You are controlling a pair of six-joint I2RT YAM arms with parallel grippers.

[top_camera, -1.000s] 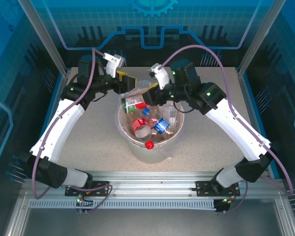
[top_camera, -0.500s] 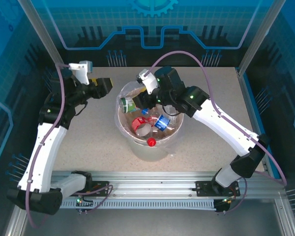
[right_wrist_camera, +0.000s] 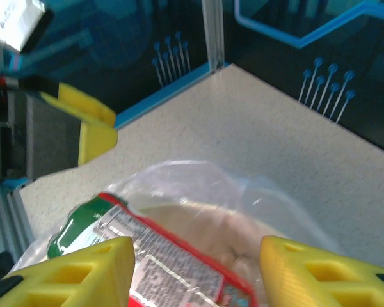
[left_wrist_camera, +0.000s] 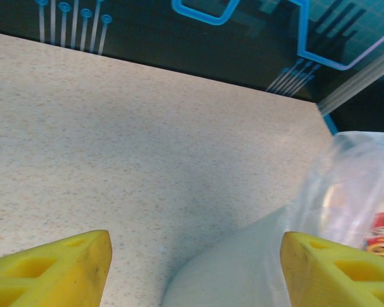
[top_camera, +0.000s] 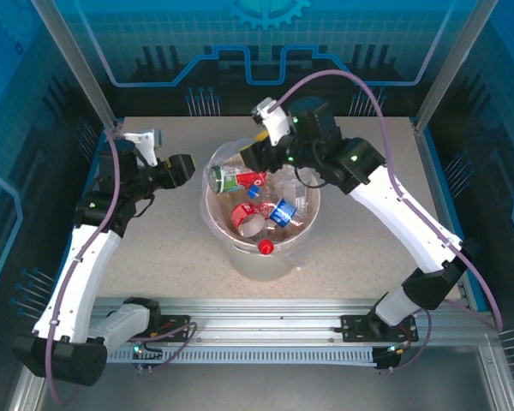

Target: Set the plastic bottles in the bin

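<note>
At the left we see the left gripper [top_camera: 185,169] hovering over the speckled beige worktop [top_camera: 163,248], just beside the left rim of the large round cream-white plastic bin [top_camera: 240,264]. In its wrist view the left gripper [left_wrist_camera: 192,274] has its yellow fingers [left_wrist_camera: 57,268] spread wide with nothing between them.

The bin stands mid-worktop, lined with a clear plastic bag [right_wrist_camera: 198,185]. At its far-left rim a clear bottle with a red-and-green label [top_camera: 234,179] lies on its side on top of the pile. Below it we make out a red-labelled bottle [top_camera: 242,219], a blue-labelled bottle [top_camera: 282,212], a bottle with a red cap [top_camera: 263,248] against the near wall, and a plain clear bottle [top_camera: 298,199] towards the right.

The right gripper [top_camera: 255,158] hangs over the bin's far rim. Seen from the wrist, the right gripper [right_wrist_camera: 198,268] has its jaws parted. The red-and-green-labelled bottle [right_wrist_camera: 160,256] lies beneath them, and we judge it is not pinched.

Every bottle we can see lies inside the bin, so we judge the task all but done. What is left is for both arms to draw clear.
</note>
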